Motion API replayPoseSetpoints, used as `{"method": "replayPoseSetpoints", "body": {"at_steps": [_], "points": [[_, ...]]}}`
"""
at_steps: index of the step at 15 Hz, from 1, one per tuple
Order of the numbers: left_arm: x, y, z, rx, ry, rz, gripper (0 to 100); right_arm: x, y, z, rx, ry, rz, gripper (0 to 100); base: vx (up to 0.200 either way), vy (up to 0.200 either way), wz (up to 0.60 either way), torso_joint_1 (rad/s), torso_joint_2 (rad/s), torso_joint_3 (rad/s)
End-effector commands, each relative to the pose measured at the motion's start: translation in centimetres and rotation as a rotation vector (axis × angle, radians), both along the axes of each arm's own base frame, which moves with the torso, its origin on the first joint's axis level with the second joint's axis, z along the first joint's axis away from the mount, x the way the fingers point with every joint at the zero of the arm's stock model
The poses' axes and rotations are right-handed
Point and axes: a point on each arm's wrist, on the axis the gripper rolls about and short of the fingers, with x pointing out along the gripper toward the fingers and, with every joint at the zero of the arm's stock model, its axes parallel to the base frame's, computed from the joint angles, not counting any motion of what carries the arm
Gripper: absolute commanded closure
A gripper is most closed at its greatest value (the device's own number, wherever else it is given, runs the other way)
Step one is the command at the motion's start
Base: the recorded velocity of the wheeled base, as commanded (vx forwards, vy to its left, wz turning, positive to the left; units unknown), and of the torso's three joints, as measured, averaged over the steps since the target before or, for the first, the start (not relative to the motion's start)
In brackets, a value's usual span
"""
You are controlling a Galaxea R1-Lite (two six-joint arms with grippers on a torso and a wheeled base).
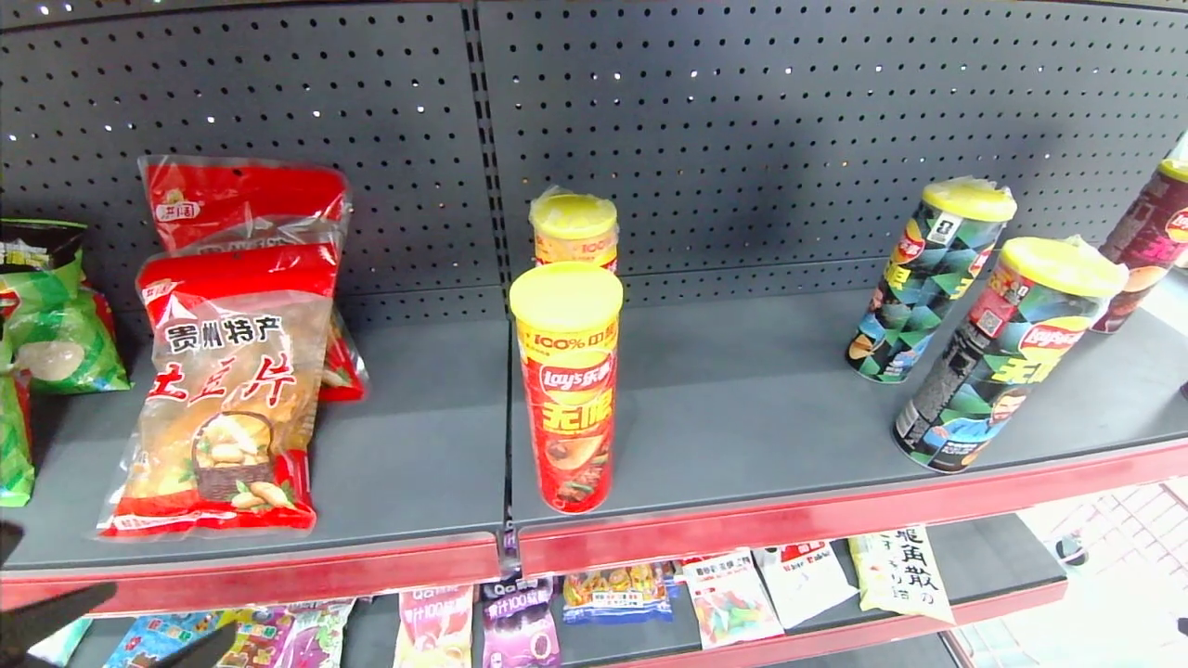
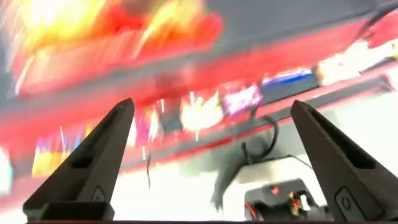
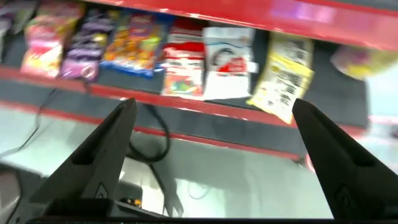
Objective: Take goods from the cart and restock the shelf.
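The left claw [image 2: 211, 158] is wide open and holds nothing. Its two dark fingers [image 2: 93, 162] stand far apart and touch nothing. The left wrist picture is smeared, so the bright patches past the fingers are probably small packets on a shelf, but I cannot be sure.

The right claw [image 3: 214, 158] is wide open too, with nothing between its fingers [image 3: 99, 155]. Past it lies the lower shelf [image 3: 205, 109] with a row of small packets [image 3: 183, 59]. A black cable [image 3: 158, 134] lies on the floor below.

In the head view, dark fingertips [image 1: 56, 603] poke in at the lower left corner, below the top shelf [image 1: 742, 408]. A red can [image 1: 566, 390] stands upright near the front edge, in the middle of the picture, well apart from both claws. A second red can [image 1: 574, 227] stands just behind it. At the right stand two patterned cans [image 1: 1007, 353] with yellow lids, and a dark can [image 1: 1146, 246] at the right edge. At the left, two red bags [image 1: 223, 399] lean back, one behind the other. Green bags [image 1: 56, 315] sit at the left edge.
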Motion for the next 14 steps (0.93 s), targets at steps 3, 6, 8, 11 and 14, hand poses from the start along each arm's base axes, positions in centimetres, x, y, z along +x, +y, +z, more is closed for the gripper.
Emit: {"method": "replayPoseSetpoints", "body": {"at_steps": [3, 6, 8, 11, 14], "points": [[-4.7, 1.2, -2.1, -0.049, -0.075, 0.197, 0, -1.9, -0.7, -0.8, -0.001, -0.053, -0.270, 0, 0.000, 0.000, 0.00, 0.000, 0.00, 0.000], [-5.2, 1.4, -3.9, -0.040, -0.042, 0.273, 0, -3.3, -0.7, -3.2, -0.003, -0.090, -0.324, 0, 0.000, 0.000, 0.00, 0.000, 0.00, 0.000], [-6.3, 1.5, -5.4, -0.046, -0.079, 0.280, 0, -4.3, -0.6, -4.1, -0.005, -0.162, -0.285, 0, 0.000, 0.000, 0.00, 0.000, 0.00, 0.000], [-7.9, 1.4, -5.6, -0.107, -0.240, 0.161, 0, -5.4, -0.6, -4.4, 0.007, -0.286, -0.281, 0, 0.000, 0.000, 0.00, 0.000, 0.00, 0.000], [-8.7, 1.5, -6.2, -0.094, -0.391, 0.033, 0, -6.0, -0.8, -5.0, 0.020, -0.373, -0.287, 0, 0.000, 0.000, 0.00, 0.000, 0.00, 0.000]]}}
